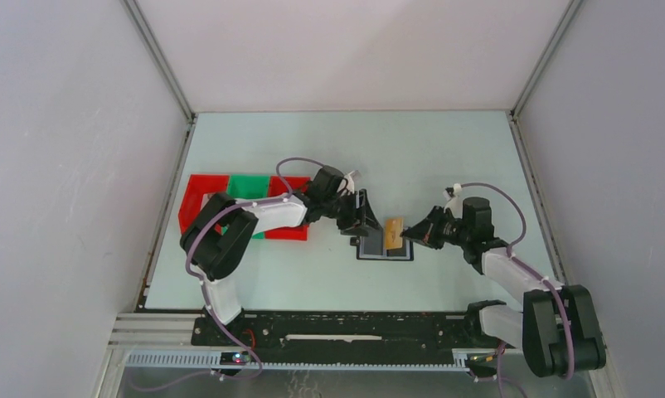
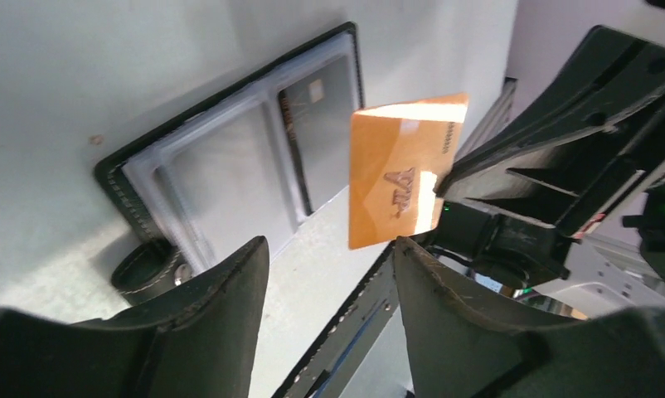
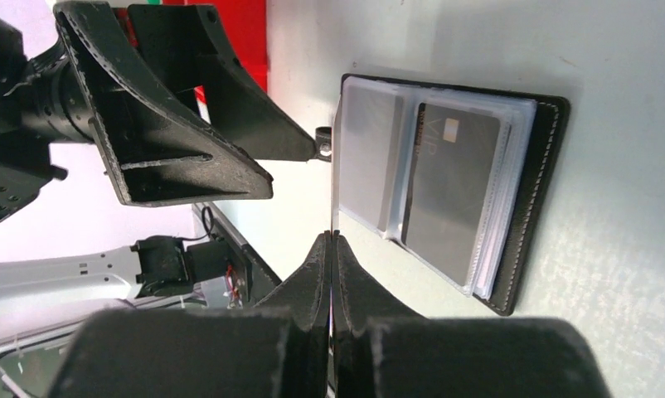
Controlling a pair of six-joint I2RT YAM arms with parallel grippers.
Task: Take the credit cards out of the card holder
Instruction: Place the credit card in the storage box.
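Note:
The black card holder (image 1: 385, 251) lies open on the table, clear sleeves up. A dark grey credit card (image 3: 449, 182) sits in one sleeve (image 2: 321, 124); a paler grey one (image 3: 369, 153) fills the sleeve beside it. My right gripper (image 3: 333, 240) is shut on an orange credit card (image 2: 404, 170), held above the holder's middle and far part; it shows edge-on as a thin line (image 3: 333, 174) in the right wrist view and as an orange patch (image 1: 393, 230) from above. My left gripper (image 2: 329, 249) hovers over the holder's left side, open, with nothing between its fingers.
A red tray (image 1: 201, 199) and a green tray (image 1: 250, 186) stand on the table behind my left arm. The holder's round snap tab (image 2: 147, 265) sticks out from its edge beside my left finger. A black rail (image 1: 337, 327) runs along the table's near edge.

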